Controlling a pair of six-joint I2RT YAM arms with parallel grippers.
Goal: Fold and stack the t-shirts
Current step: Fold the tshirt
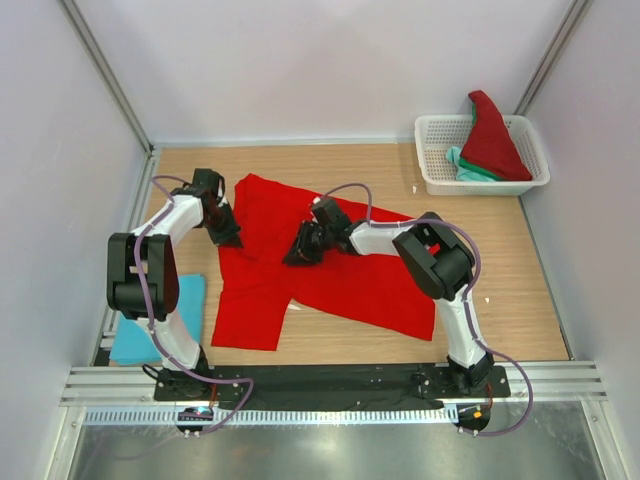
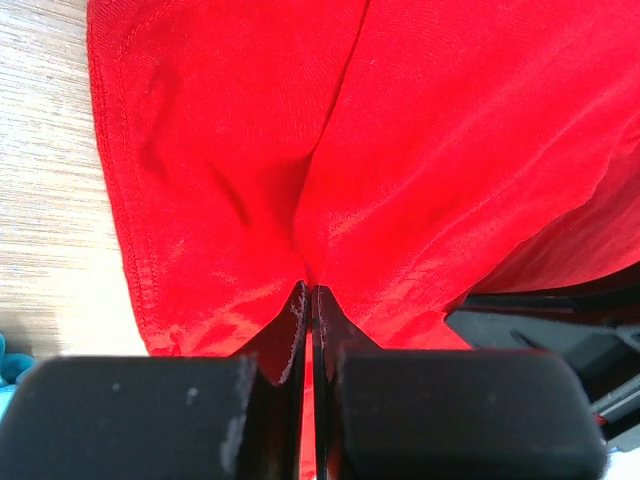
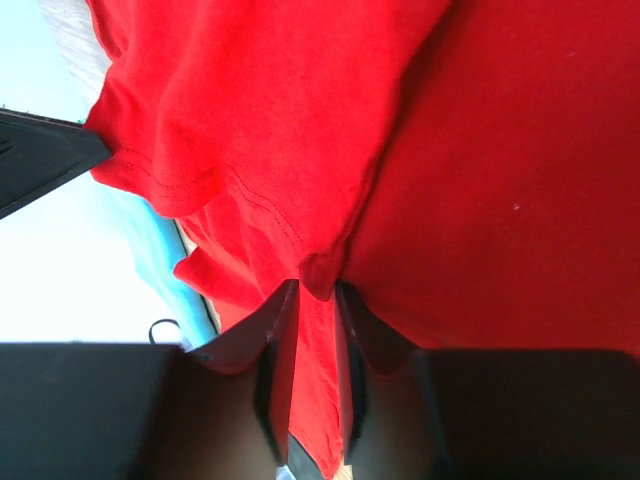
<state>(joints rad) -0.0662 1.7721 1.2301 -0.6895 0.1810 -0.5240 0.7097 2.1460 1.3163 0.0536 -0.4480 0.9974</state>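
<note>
Grip check: left claw (image 1: pixel 228 238) pinches and right claw (image 1: pixel 300 254) is still closing on a fold of the red shirt (image 1: pixel 345 285) spread on the table (image 1: pixel 510 270). Lift both together, keep cloth taut, lay over flat.

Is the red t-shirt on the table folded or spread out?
Spread out, unevenly: the red t-shirt lies open and rumpled across the table, with the left arm's jaws shut on a pinch of its cloth and the right arm's still closing on another.
</note>
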